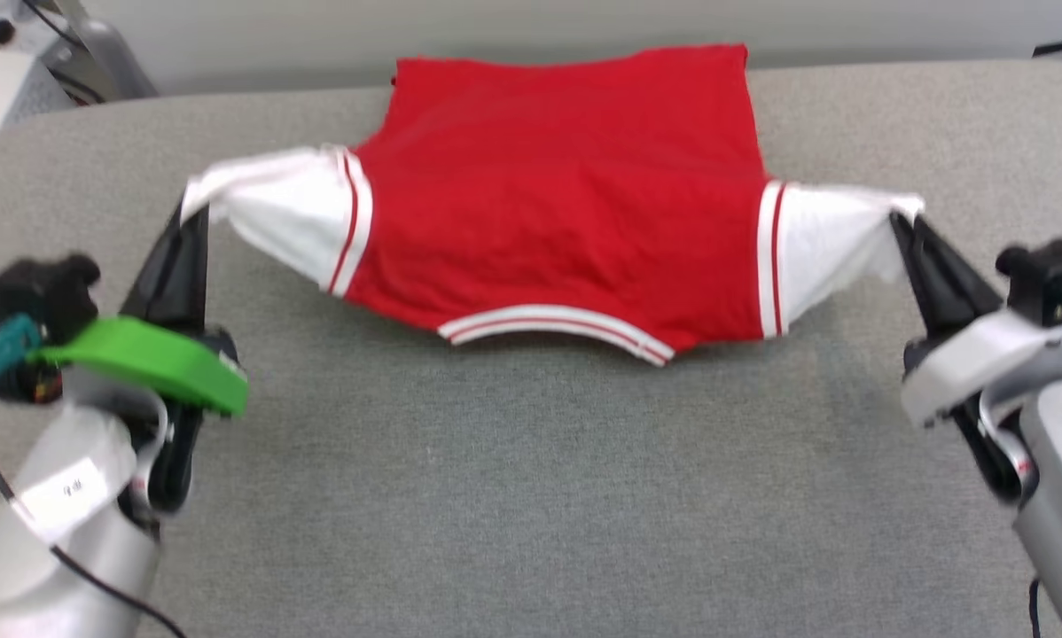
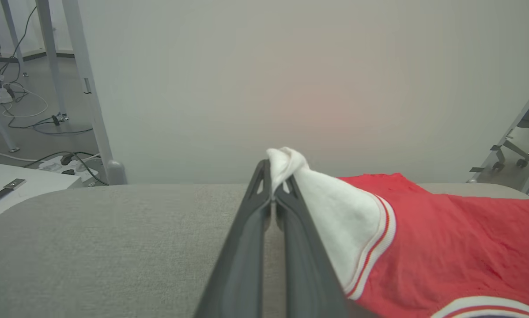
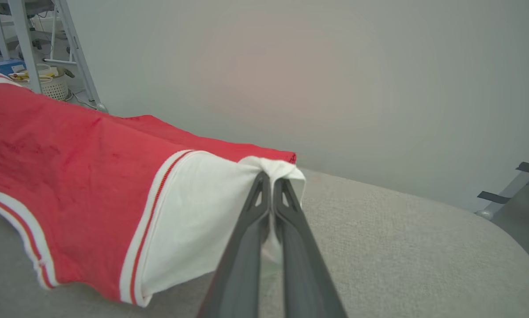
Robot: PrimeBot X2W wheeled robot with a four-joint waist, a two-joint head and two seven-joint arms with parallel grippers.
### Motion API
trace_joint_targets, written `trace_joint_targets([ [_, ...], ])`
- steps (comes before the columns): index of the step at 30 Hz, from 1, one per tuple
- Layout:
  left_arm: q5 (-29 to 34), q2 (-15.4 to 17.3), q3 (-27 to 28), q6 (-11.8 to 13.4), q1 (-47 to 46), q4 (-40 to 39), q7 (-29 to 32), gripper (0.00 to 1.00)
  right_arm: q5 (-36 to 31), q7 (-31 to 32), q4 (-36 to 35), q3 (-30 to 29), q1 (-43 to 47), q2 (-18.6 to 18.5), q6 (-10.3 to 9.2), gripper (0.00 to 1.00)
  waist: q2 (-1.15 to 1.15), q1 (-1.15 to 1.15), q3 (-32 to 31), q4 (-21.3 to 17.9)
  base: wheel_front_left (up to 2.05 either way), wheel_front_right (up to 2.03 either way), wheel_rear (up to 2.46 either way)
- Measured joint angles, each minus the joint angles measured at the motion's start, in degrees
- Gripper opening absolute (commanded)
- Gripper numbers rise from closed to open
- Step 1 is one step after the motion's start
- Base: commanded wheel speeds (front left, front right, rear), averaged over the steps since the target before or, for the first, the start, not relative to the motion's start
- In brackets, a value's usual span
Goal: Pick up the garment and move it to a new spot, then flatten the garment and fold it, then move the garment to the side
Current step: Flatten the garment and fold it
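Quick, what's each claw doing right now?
Left claw: closed, pinching one white sleeve of the garment.
Right claw: closed, pinching the other sleeve.

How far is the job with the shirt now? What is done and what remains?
Done: the shirt is grasped, unfolded. In hand: the left fingers and right fingers, shut on the white sleeve ends, hold it stretched over the grey table. Left: laying it flat, folding, moving it aside.
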Motion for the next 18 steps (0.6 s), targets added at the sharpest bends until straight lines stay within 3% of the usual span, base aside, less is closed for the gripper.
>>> trace_joint_targets([
  [8,0.01,-1.22,2.65,-0.19,14.72,-1.07,0.00,0.00,1.89,1.40,-4.12,-4.39,15.01,0.33,0.00,0.00,0.00,0.00,-5.80,0.68,0.00,0.00,0.00],
  [18,-0.13,-1.51,2.42,0.05,26.43,0.02,0.00,0.00,2.18,6.51,-10.76,-12.48,33.99,3.57,0.01,0.00,0.00,0.00,-10.18,2.55,0.00,0.00,0.00],
])
